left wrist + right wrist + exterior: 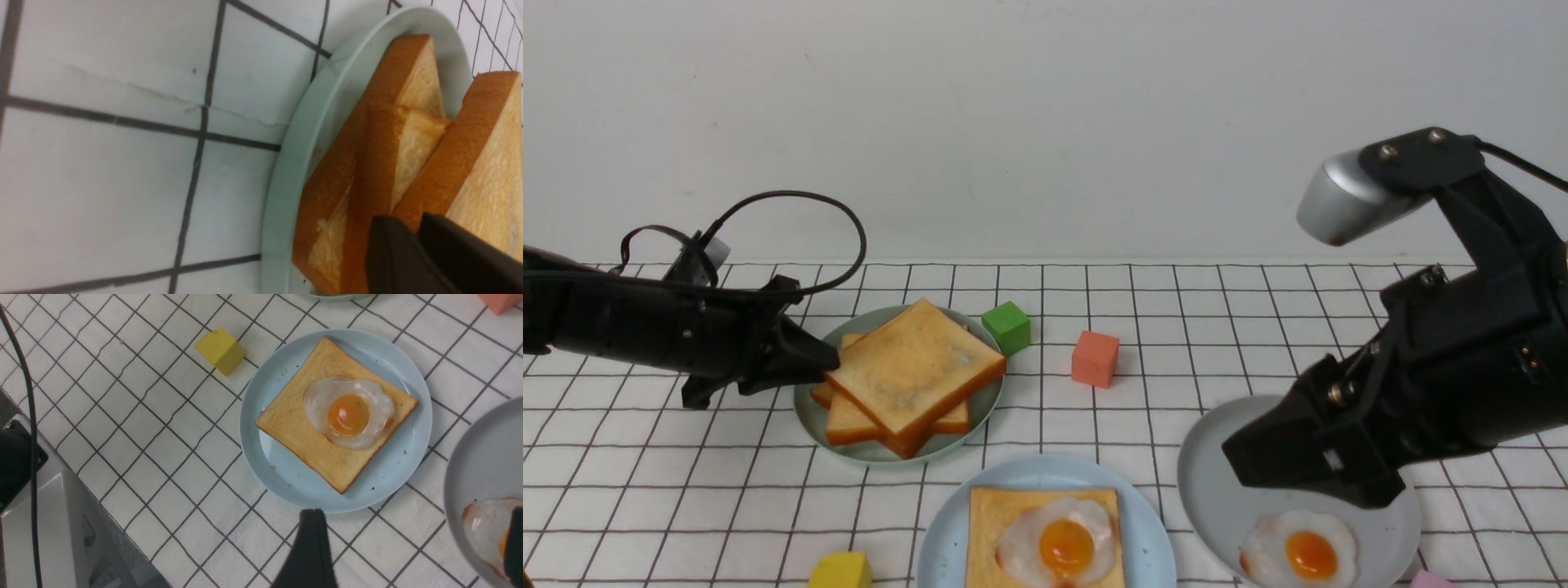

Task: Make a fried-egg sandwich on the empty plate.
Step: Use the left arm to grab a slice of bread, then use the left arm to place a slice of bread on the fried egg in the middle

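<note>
The pale blue plate point(947, 531) point(286, 477) at the front centre holds one toast slice point(996, 523) point(298, 428) with a fried egg point(1058, 543) point(349, 412) on top. A stack of bare toast slices point(849, 425) point(339, 175) lies on the pale green plate point(809, 416) point(282, 183). My left gripper point(827, 363) point(408, 222) is shut on the near-left corner of the top slice point(915, 363) point(490, 171), which sits tilted. My right gripper point(1307, 469) point(412, 547) is open and empty above the grey plate point(1209, 465) point(482, 457).
A second fried egg point(1303, 551) point(482, 526) lies on the grey plate, under one right finger. A green cube point(1006, 327) and a coral cube point(1094, 358) stand behind the plates. A yellow cube point(841, 572) point(220, 350) sits left of the blue plate.
</note>
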